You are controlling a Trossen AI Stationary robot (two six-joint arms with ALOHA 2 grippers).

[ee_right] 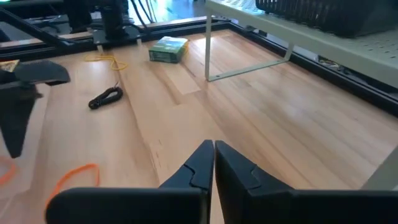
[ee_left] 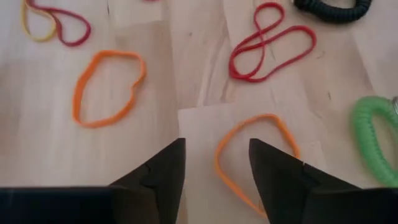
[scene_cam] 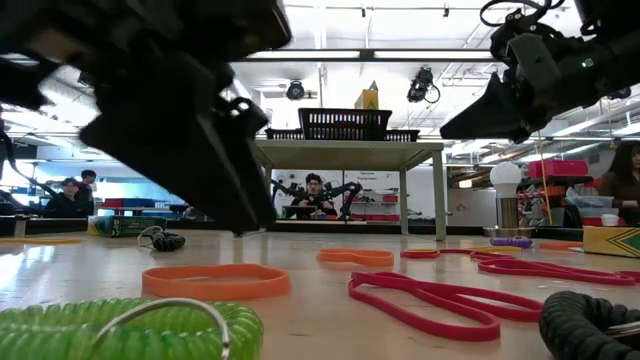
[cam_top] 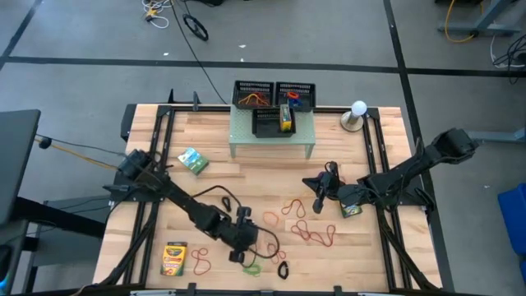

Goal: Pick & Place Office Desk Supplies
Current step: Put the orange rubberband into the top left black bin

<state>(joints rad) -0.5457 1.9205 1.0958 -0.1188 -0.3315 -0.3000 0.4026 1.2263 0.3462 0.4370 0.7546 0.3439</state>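
My left gripper [ee_left: 214, 168] hangs open just above the table near its front edge, one finger on each side of an orange rubber band [ee_left: 249, 158] lying flat below. More bands lie around: orange [ee_left: 106, 87], red [ee_left: 267, 43], red [cam_top: 315, 235]. Crayon boxes lie flat on the table at the left [cam_top: 193, 161], at the front left [cam_top: 174, 257] and under my right arm [cam_top: 352, 210]; another [cam_top: 285, 118] stands on the riser. My right gripper [ee_right: 213, 158] is shut, raised over the table's middle right, holding nothing.
The pale green riser [cam_top: 271, 136] stands at the back middle with black mesh trays [cam_top: 253, 94] on it. A green coil [ee_left: 373, 143] and a black coil [ee_left: 333, 9] lie near my left gripper. A white-topped object [cam_top: 357, 115] sits at the back right.
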